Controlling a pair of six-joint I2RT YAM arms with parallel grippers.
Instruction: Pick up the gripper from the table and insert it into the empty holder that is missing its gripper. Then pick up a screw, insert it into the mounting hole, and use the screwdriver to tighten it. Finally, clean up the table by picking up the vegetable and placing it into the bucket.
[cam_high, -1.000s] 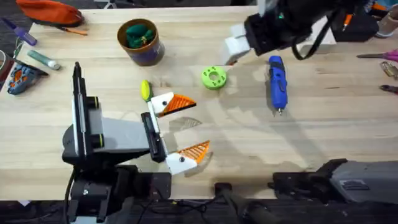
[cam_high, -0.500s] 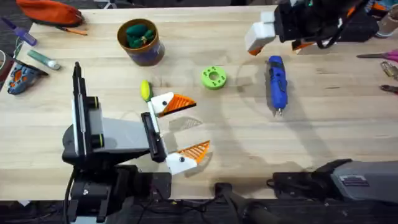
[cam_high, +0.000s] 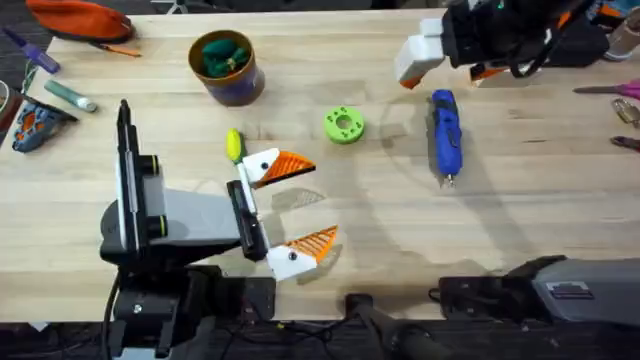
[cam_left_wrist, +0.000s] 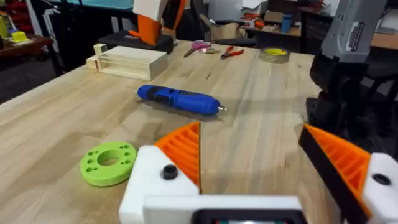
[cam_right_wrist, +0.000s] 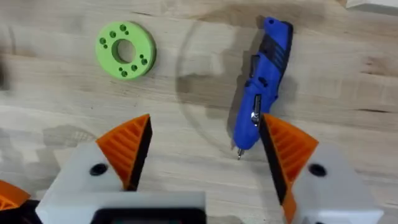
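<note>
My left gripper (cam_high: 303, 204) sits near the table's (cam_high: 500, 210) front edge, fingers pointing right. The vegetable (cam_high: 234, 145) lies just behind it. The bucket (cam_high: 227, 68) stands toward the far left corner. The disc (cam_high: 344, 125) lies mid-table, with the screwdriver (cam_high: 445, 132) to its right. My right gripper (cam_high: 440, 62) hangs above the far edge, behind the screwdriver.
</note>
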